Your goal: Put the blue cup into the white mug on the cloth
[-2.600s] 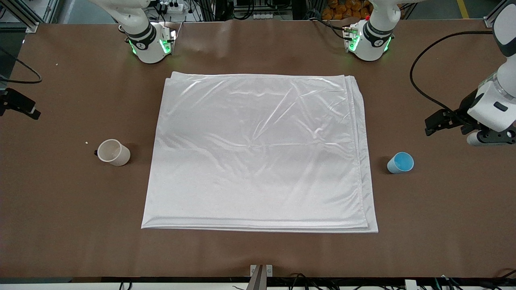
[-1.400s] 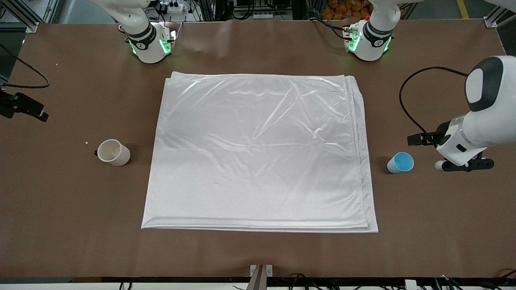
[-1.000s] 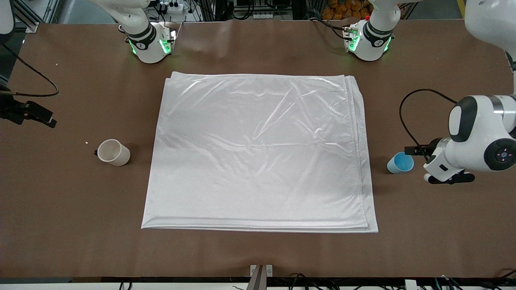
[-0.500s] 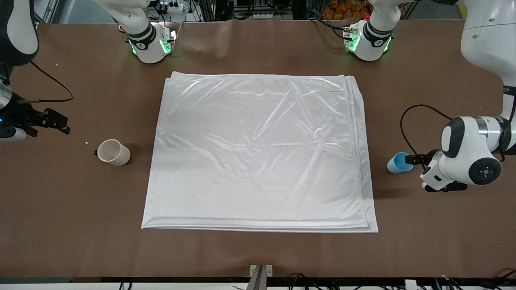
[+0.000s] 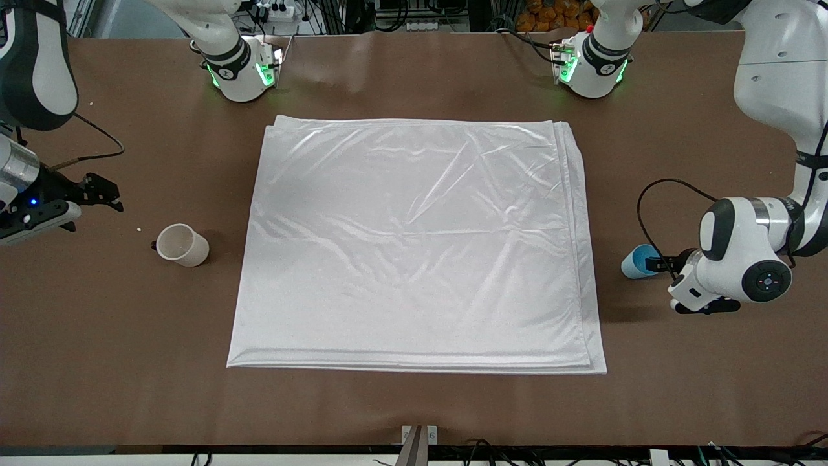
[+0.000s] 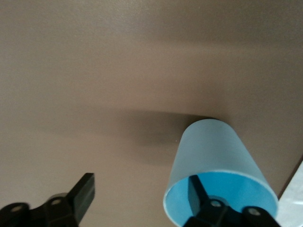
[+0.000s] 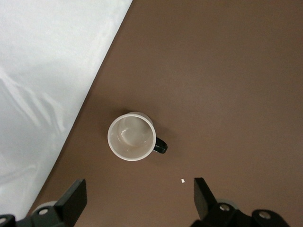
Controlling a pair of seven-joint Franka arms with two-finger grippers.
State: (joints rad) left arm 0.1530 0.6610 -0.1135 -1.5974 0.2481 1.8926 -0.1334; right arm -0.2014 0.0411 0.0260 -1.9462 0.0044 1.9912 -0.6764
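Note:
The blue cup (image 5: 636, 263) (image 6: 213, 146) stands upright on the brown table beside the cloth (image 5: 414, 246) (image 7: 42, 85), toward the left arm's end. My left gripper (image 5: 661, 264) (image 6: 142, 182) is low at the cup and open. One finger (image 6: 196, 189) reaches inside the cup's rim and the other finger (image 6: 84, 189) is well clear outside it. The white mug (image 5: 183, 244) (image 7: 131, 136) stands upright on the table beside the cloth, toward the right arm's end. My right gripper (image 5: 107, 194) (image 7: 138, 191) hovers open over the table next to the mug, holding nothing.
A small white crumb (image 5: 139, 229) (image 7: 183, 180) lies by the mug. The two arm bases (image 5: 242, 71) (image 5: 592, 65) stand along the table's back edge. A black cable (image 5: 647, 194) loops above the table by the left hand. A metal bracket (image 5: 419, 435) sits at the front edge.
The left gripper has come down and in to the blue cup, one finger now inside its rim. The right arm has swung in from the table's end toward the mug.

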